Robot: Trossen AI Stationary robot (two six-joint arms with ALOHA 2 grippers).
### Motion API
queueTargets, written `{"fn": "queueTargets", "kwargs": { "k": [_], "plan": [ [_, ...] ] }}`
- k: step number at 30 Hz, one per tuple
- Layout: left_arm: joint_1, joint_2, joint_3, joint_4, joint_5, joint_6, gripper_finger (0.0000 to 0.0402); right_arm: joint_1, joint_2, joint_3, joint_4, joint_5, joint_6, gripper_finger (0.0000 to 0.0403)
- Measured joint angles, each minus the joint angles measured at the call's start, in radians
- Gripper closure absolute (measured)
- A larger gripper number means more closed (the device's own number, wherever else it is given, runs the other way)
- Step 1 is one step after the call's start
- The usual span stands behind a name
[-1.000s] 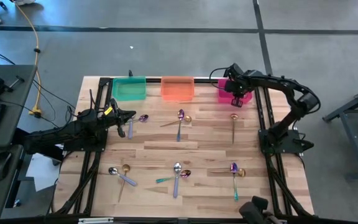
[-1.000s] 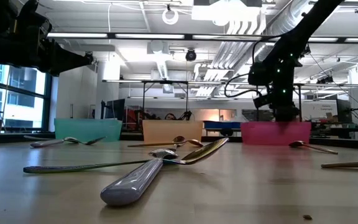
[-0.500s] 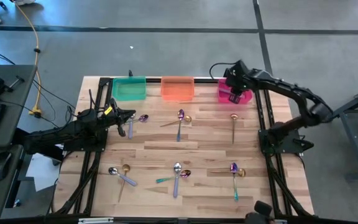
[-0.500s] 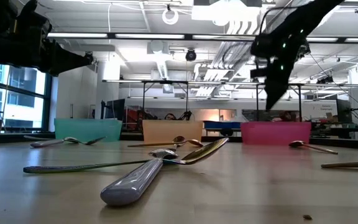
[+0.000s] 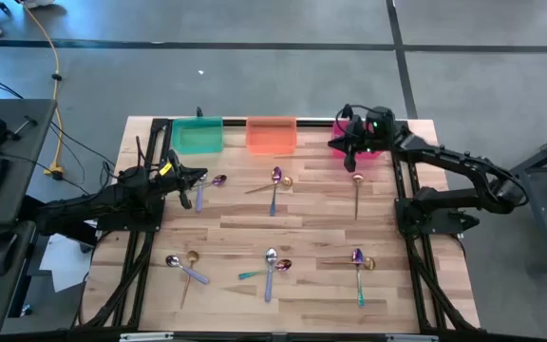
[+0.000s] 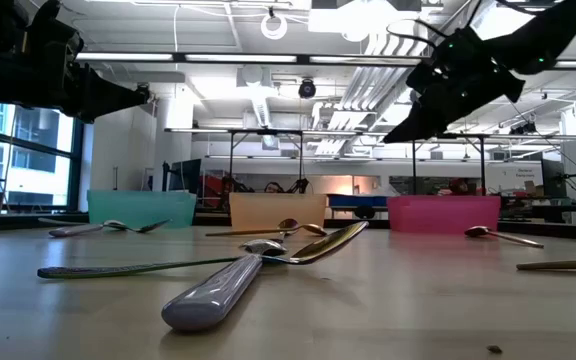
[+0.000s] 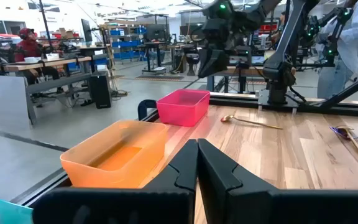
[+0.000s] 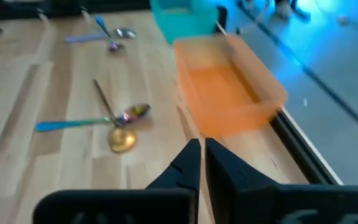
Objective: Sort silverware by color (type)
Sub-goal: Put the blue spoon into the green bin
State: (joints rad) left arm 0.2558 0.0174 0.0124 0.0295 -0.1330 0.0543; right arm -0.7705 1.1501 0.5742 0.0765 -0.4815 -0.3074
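Observation:
Silverware lies flat on the wooden table in small clusters: an iridescent spoon crossing a gold one (image 5: 275, 179), also in the right wrist view (image 8: 122, 127); a gold spoon (image 5: 357, 182); a purple spoon (image 5: 218, 180); three more clusters along the near side (image 5: 184, 265) (image 5: 272, 261) (image 5: 359, 262). My right gripper (image 5: 335, 144) (image 8: 199, 148) hangs shut above the pink bin's (image 5: 372, 157) left end, pointing toward the table's left and high off the table in the low view (image 6: 390, 136). My left gripper (image 5: 198, 179) (image 7: 197, 148) waits shut and empty by the purple spoon.
Three plastic bins stand along the far edge: green (image 5: 198, 135), orange (image 5: 272, 135) and pink. Dark frame rails run down both sides of the table (image 5: 254, 223). A person sits far off in the room beyond the table in the left wrist view (image 7: 27, 43).
My right gripper has risen out of the pink bin and tipped from pointing down into it to nearly level, pointing toward the table's left, while the arm's elbow swung down toward the table's right side. The left arm and the silverware have stayed still.

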Motion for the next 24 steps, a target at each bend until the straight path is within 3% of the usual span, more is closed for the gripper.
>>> {"fn": "queueTargets", "kwargs": {
  "k": [4, 8, 13, 20, 24],
  "plan": [
    [0.0, 0.0, 0.0, 0.005, 0.0, 0.0, 0.0401, 0.059, -0.026, -0.067, 0.143, -0.006, 0.047, 0.0401],
    [0.0, 0.0, 0.0, 0.046, 0.011, -0.014, 0.0401, 0.128, -0.029, -0.074, 0.167, 0.003, 0.064, 0.0401],
    [-0.002, 0.037, 0.0, 0.052, 0.172, -0.066, 0.0401, 0.215, -0.029, -0.074, 0.195, 0.012, 0.053, 0.0401],
    [-0.047, 0.227, 0.0, 0.11, 0.199, -0.082, 0.0401, 0.308, -0.029, -0.074, 0.225, 0.132, 0.038, 0.0401],
    [-0.087, 0.367, 0.001, 0.21, 0.199, -0.068, 0.0401, 0.342, -0.029, -0.074, 0.227, 0.134, 0.042, 0.0401]
  ]
}}
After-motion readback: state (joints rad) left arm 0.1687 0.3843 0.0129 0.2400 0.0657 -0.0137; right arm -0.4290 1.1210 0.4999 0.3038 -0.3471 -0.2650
